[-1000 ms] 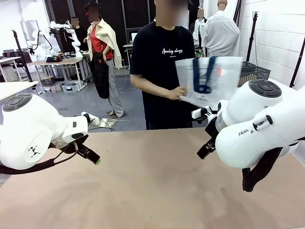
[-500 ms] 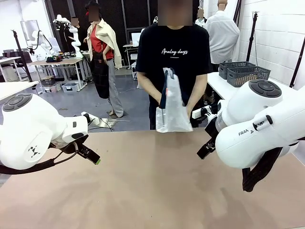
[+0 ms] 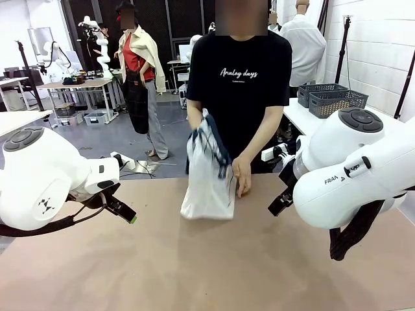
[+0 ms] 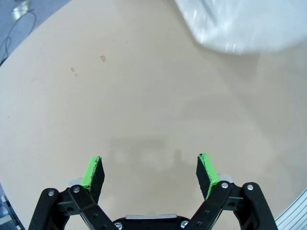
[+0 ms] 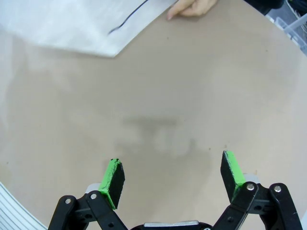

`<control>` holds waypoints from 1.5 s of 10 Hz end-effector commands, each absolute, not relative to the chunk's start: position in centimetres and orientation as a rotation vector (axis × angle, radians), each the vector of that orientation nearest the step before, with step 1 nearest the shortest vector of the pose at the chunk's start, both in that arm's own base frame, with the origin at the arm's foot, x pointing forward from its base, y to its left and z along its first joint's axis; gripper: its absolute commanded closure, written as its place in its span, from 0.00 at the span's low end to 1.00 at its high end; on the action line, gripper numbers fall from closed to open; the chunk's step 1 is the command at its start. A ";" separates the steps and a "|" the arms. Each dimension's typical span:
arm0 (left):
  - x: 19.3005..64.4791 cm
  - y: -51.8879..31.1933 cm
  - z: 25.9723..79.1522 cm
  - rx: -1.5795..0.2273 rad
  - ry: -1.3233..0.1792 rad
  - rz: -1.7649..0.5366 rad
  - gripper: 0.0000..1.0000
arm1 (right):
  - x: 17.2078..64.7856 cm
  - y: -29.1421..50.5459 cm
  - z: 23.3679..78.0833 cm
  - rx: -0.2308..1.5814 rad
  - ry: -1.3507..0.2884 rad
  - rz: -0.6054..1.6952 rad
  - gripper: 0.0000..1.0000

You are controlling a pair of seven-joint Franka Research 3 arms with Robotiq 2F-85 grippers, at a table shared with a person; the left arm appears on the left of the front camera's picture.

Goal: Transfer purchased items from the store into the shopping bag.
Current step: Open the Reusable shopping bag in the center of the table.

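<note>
The shopping bag [image 3: 209, 175] is standing on end at the far middle of the table [image 3: 194, 272], its long axis running nearly vertical, its broad bottom resting on the tan top and its navy handles hanging over the mouth, which is pointing up. A person across the table is steadying it: the upper hand [image 3: 198, 124] is gripping the gathered top, while the lower hand [image 3: 242, 178] is lying against the bag's side with its fingers pointing down. The left gripper [image 4: 151, 167] and the right gripper [image 5: 172, 172] are hovering low over bare table, one to each side of the bag and well apart from it, each with its green pads spread wide and nothing between them. The left wrist view is showing a blurred white corner of the bag [image 4: 240, 24] at its top edge; the right wrist view is adding the bag's flat lower edge [image 5: 72, 24] with a dark line across it, and the person's fingertips [image 5: 192, 8] touching the table just beside it. The tabletop is matte and faintly marked. Behind the person, dark grey lattice baskets [image 3: 331, 97] are sitting on a white side table by a white brick wall.
</note>
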State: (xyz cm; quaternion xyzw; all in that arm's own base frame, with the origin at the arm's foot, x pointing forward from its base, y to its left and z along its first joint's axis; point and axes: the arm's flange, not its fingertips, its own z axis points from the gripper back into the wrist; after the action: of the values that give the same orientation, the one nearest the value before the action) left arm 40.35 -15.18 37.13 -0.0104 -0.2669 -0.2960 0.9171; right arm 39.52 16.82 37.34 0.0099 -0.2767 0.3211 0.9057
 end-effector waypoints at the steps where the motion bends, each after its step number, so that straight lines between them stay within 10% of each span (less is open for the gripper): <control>1: 40.4 -15.1 37.1 -0.021 -0.549 -0.607 0.00 | 39.5 16.8 37.3 0.021 -0.572 0.663 0.00; 15: 40.4 -15.1 37.1 -0.021 -0.549 -0.607 0.00 | 39.5 16.8 37.3 0.021 -0.572 0.663 0.00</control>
State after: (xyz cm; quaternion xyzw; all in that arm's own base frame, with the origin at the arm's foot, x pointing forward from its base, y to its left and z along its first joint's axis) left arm 40.34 -15.19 37.13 -0.0104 -0.2669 -0.2960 0.9171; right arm 39.52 16.82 37.34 0.0099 -0.2767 0.3211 0.9057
